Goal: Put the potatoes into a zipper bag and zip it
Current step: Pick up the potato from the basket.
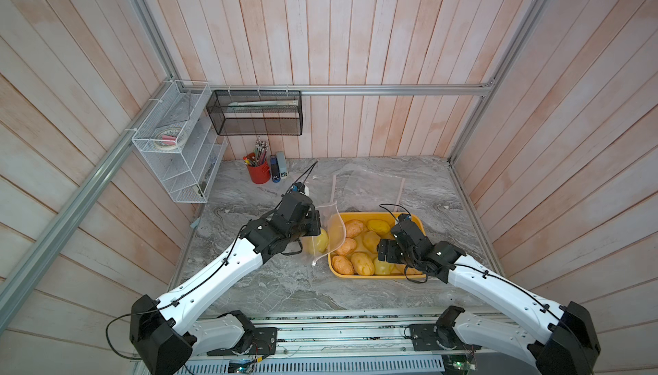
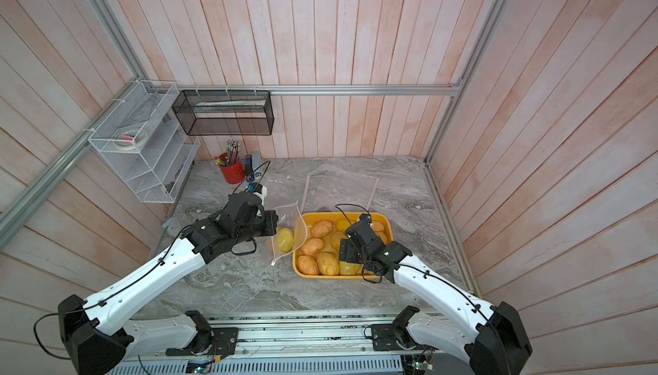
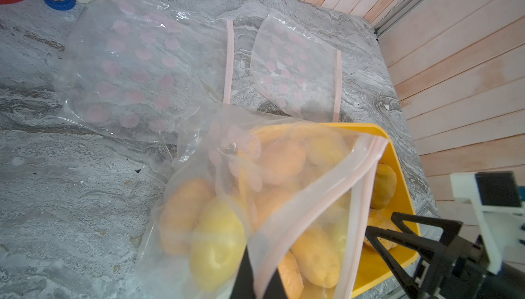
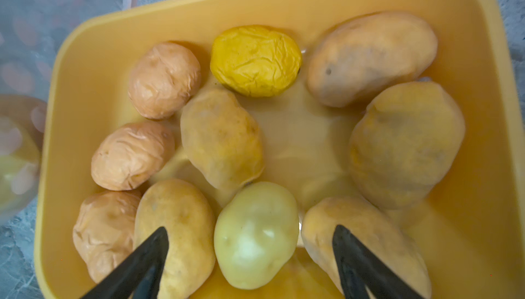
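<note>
left arm point(image 1: 217, 268): white shell with black joints, reaching from the near-left base far and rightward to mid-table.
left wrist point(image 1: 270, 236): black, tilted downward, pointing right.
left gripper point(image 1: 315, 227): black parallel jaws pressed together on the rim of a clear plastic zipper bag point(image 2: 290, 216), lifting that edge; one finger point(image 3: 245, 275) shows through the film.
right arm point(image 1: 498, 286): same white-and-black build, stretching from the near-right base far and leftward.
right wrist point(image 1: 439, 254): black, bent downward.
right gripper point(image 4: 250, 229): black jaws aimed down, spread wide, gripping nothing.
</note>
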Motion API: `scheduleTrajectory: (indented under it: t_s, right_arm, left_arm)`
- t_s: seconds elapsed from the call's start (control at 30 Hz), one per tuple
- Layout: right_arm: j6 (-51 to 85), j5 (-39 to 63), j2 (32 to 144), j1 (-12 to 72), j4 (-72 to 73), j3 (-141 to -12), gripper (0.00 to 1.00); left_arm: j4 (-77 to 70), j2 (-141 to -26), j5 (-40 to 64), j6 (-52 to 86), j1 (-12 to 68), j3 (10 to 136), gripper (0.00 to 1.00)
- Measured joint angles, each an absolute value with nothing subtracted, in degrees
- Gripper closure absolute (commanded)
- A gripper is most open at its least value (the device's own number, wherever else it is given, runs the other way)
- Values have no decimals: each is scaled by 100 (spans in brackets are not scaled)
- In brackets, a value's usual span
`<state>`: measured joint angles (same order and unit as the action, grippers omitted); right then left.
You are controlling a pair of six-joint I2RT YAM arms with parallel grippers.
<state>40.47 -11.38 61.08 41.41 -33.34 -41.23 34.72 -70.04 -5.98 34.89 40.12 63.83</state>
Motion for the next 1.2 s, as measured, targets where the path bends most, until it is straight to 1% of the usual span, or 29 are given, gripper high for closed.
scheduleTrajectory:
  t_s: [0.17,0.37,0.7,0.97,1.07,1.2]
  right_arm:
    - [4049,-921,6322,4215,-3326,-3918,18]
    - [4047,-709,6744,4226,-3122,-3610,18]
    - [4029,-851,7459,4233,-2716,-3605,20]
    - [4049,-895,7747,4233,-2589,-3686,37]
    - [4049,-906,7747,4235,-2593,-3691,42]
    - [4051,-934,7682,4235,-2646,-3701,46]
  left_arm:
    - [3472,-7004,-598,3489,4012,6383,100]
    - [3472,-7004,-598,3489,4012,6383,100]
    - [3472,-6995,-598,3489,4012,6383,100]
    - [3470,-6989,-578,3489,4012,6370,100]
    - [3470,-6984,-576,3489,4012,6366,100]
    - [3470,-6982,-556,3489,4012,6366,100]
